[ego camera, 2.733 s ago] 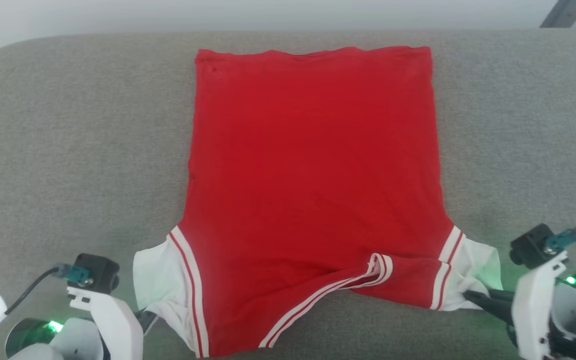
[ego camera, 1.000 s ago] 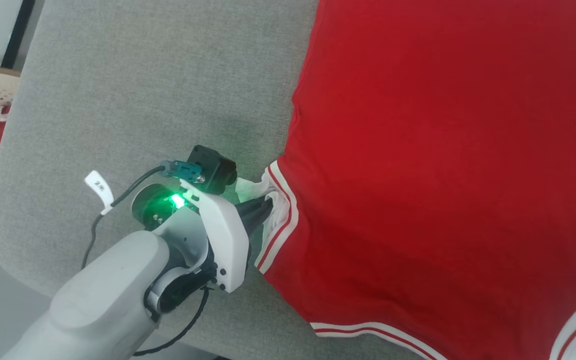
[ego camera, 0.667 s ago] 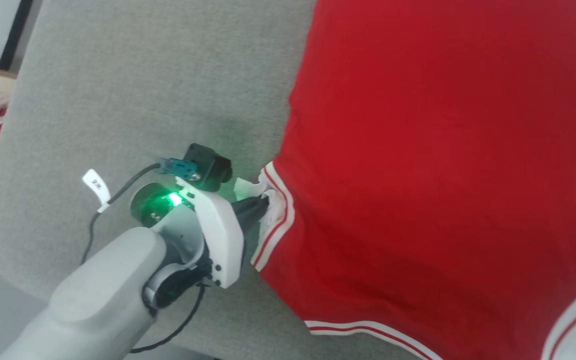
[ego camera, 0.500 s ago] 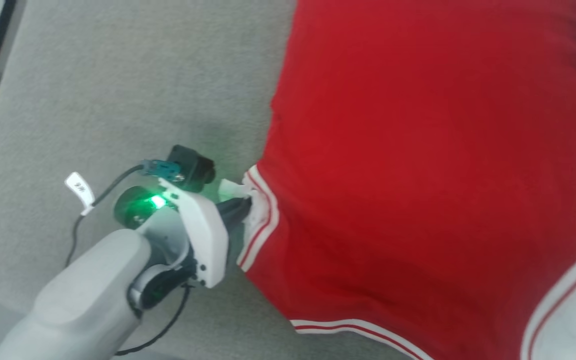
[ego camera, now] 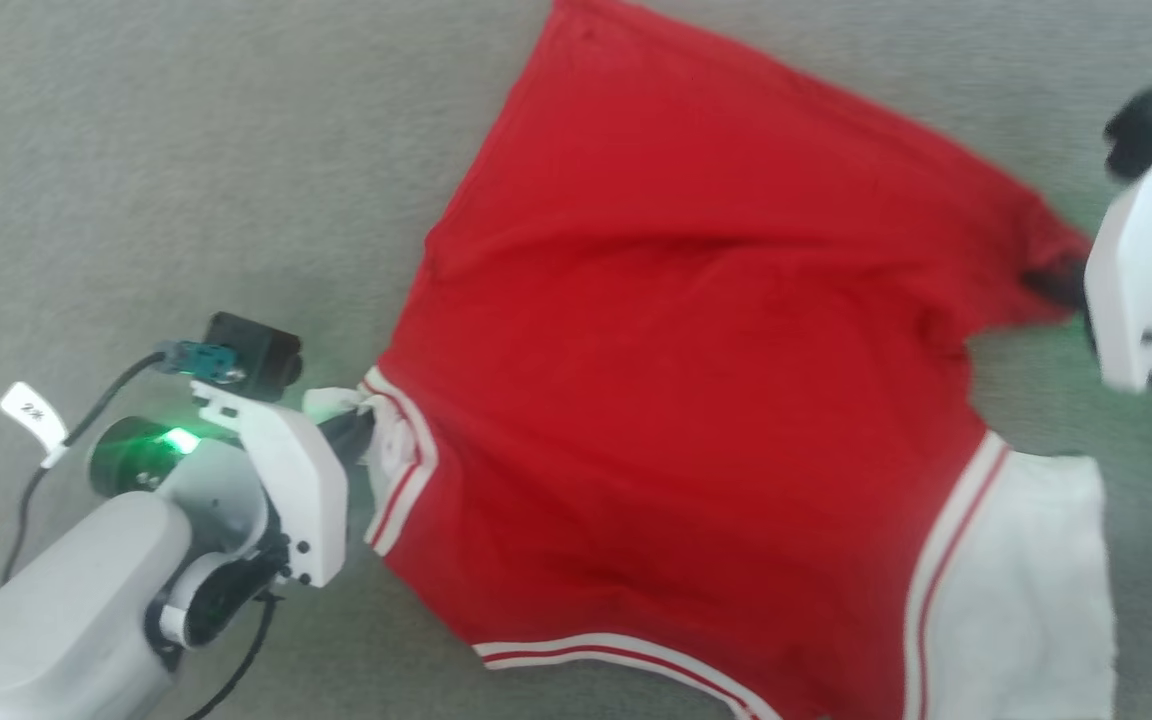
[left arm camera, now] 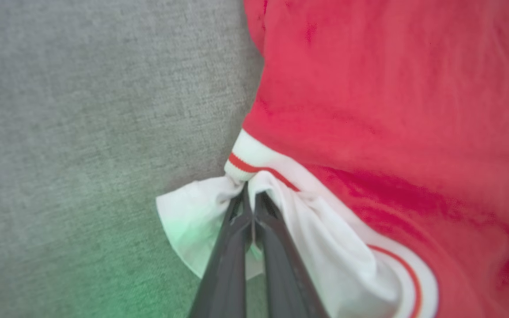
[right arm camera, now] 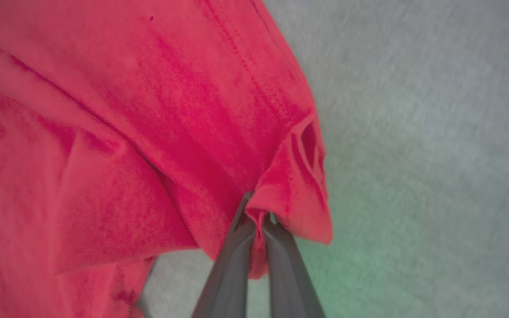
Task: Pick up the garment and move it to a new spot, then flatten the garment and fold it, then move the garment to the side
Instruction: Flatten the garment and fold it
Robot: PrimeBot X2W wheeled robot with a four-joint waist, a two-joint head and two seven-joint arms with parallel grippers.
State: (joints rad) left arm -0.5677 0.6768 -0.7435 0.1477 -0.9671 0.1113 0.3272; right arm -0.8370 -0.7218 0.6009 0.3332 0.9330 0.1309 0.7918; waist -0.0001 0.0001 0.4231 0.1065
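The garment (ego camera: pixel 696 380), a red jersey with white-striped trim, lies plain side up on the grey cushion (ego camera: pixel 186 170); no lettering shows. My left gripper (ego camera: pixel 361 440) is shut on its white sleeve at the left, and in the left wrist view the gripper (left arm camera: pixel 251 194) pinches white cloth beside the striped trim of the garment (left arm camera: pixel 391 115). At the right edge of the head view, my right gripper (ego camera: pixel 1051 285) is shut on a red hem corner. In the right wrist view the gripper (right arm camera: pixel 256 221) bites that bunched corner of the garment (right arm camera: pixel 148 110). The other white sleeve (ego camera: pixel 1016 590) lies free at the lower right.
Grey cushion fabric (right arm camera: pixel 435 110) surrounds the garment, with open room to the left and at the top of the head view (ego camera: pixel 836 40). A cable with a white tag (ego camera: pixel 31 415) trails from my left wrist.
The head camera has swung right, bringing my right gripper into view. That gripper has shut on the red hem corner. My left gripper keeps its hold on the white sleeve.
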